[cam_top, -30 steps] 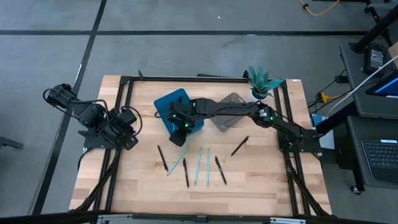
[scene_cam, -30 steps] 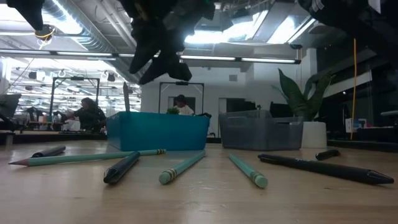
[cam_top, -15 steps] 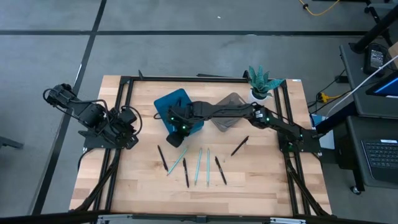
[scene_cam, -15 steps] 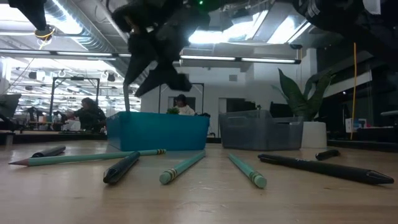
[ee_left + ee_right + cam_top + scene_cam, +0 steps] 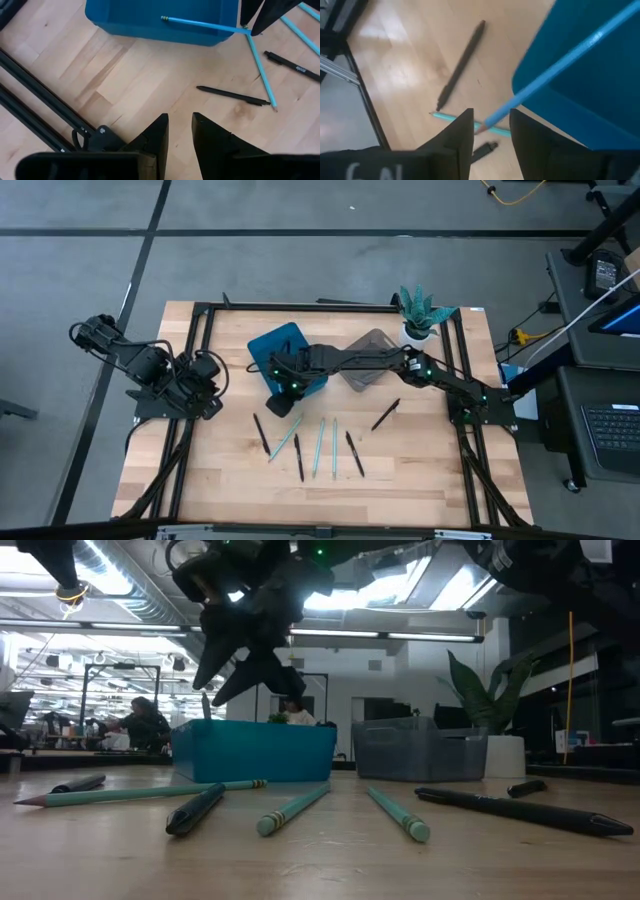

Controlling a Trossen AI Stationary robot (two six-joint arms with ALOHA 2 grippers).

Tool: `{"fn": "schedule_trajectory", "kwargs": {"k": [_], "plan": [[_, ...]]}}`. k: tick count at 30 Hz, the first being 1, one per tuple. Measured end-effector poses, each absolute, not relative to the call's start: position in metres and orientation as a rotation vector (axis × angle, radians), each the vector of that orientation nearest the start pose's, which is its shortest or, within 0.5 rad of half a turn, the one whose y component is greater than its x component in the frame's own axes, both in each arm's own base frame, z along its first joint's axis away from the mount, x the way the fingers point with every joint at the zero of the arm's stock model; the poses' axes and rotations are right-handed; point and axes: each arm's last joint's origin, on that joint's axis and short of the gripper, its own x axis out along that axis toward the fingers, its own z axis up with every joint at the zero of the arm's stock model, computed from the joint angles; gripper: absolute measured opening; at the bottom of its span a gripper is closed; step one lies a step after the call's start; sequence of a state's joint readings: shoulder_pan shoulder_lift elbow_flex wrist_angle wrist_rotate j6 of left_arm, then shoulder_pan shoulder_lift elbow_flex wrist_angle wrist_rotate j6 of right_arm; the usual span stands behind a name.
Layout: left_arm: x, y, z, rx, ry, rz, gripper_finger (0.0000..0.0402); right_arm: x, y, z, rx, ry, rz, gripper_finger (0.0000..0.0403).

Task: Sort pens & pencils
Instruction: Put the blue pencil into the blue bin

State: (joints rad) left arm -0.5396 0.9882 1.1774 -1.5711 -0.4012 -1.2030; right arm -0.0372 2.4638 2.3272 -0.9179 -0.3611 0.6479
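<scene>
Right end effector (image 5: 282,402) is at the near edge of the blue bin (image 5: 283,350), fingers narrowly apart around the tip end of a light blue stick (image 5: 555,70); that stick slopes up over the bin wall with its far end inside the bin, seen clearly in the left wrist view (image 5: 205,25). Can't tell whether the pads actually pinch it or just bracket it. Left end effector (image 5: 180,131) is parked over the left side of the desk (image 5: 420,480), fingers slightly apart, holding nothing. On the desk in front of the bins: three light blue sticks, one angled (image 5: 285,439) and two roughly parallel (image 5: 320,448) (image 5: 334,446), plus four black sticks, one left of the group (image 5: 261,434), one just right of the angled blue one, one on the right (image 5: 354,453), and one lying apart near the grey bin (image 5: 385,414). Grey bin (image 5: 368,358) sits just right of the blue bin. Potted plant (image 5: 421,311) stands at the far right corner. People in the room behind, in the low view.
</scene>
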Motion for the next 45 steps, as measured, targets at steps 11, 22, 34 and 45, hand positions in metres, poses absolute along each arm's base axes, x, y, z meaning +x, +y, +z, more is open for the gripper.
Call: {"fn": "schedule_trajectory", "kwargs": {"k": [11, 22, 34, 45], "plan": [[0.11, -0.053, 0.336, -0.414, 1.071, 0.592, 0.008, 0.524, -0.012, 0.213, 0.794, 1.094, -0.062, 0.0126], [0.11, -0.053, 0.336, -0.415, 1.071, 0.592, 0.008, 0.525, -0.023, 0.21, 0.796, 1.087, -0.093, 0.0126], [0.11, -0.053, 0.336, -0.414, 1.07, 0.592, 0.008, 0.531, -0.022, 0.177, 0.835, 1.154, -0.06, 0.0126], [0.11, -0.053, 0.336, -0.409, 1.065, 0.594, 0.008, 0.532, -0.03, 0.178, 0.82, 1.128, -0.069, 0.0112]]}}
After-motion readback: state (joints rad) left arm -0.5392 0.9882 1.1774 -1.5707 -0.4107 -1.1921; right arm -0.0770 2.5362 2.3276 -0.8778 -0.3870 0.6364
